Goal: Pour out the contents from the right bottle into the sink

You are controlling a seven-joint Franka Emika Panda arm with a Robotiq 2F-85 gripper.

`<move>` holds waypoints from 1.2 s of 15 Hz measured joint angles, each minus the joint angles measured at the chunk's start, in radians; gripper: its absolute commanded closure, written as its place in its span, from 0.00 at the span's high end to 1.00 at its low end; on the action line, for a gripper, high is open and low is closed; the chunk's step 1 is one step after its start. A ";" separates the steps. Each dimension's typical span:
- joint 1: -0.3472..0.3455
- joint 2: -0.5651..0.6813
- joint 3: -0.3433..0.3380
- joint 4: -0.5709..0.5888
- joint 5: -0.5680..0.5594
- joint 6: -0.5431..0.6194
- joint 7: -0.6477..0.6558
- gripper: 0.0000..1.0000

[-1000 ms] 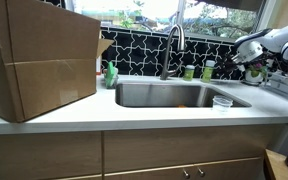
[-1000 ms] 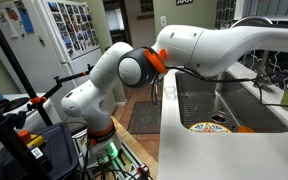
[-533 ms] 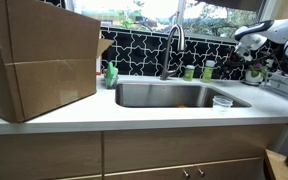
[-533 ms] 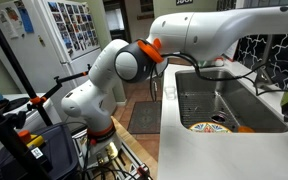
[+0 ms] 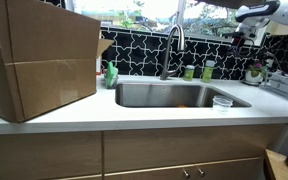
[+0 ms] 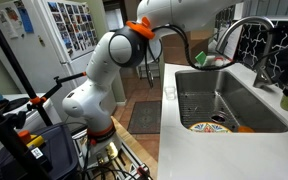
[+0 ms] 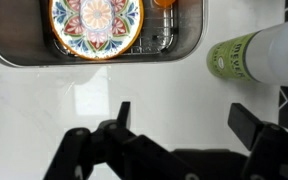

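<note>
Two green bottles stand behind the sink, right of the faucet; the right bottle is upright on the counter. In the wrist view a green bottle with a white upper part shows from above at the right, beside the sink. My gripper is open and empty, high over bare white counter, apart from the bottle. In an exterior view my arm is raised at the top right, well above the bottles.
A colourful plate and an orange object lie in the sink. A clear plastic cup stands at the sink's front edge. A green soap bottle and a large cardboard box are at the left. The faucet rises behind the basin.
My arm has lifted from low beside the counter's right end to high above it. The bottles, cup and plate have not moved.
</note>
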State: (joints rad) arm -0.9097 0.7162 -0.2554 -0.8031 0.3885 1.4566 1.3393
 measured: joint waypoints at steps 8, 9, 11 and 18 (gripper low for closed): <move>0.114 -0.096 0.001 -0.016 -0.168 0.021 -0.315 1.00; 0.128 -0.106 0.001 -0.023 -0.183 0.034 -0.359 1.00; 0.152 -0.131 0.001 -0.046 -0.203 0.075 -0.449 1.00; 0.212 -0.234 0.010 -0.172 -0.235 0.253 -0.789 1.00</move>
State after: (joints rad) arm -0.6978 0.4821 -0.2452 -0.9749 0.1533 1.7099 0.5500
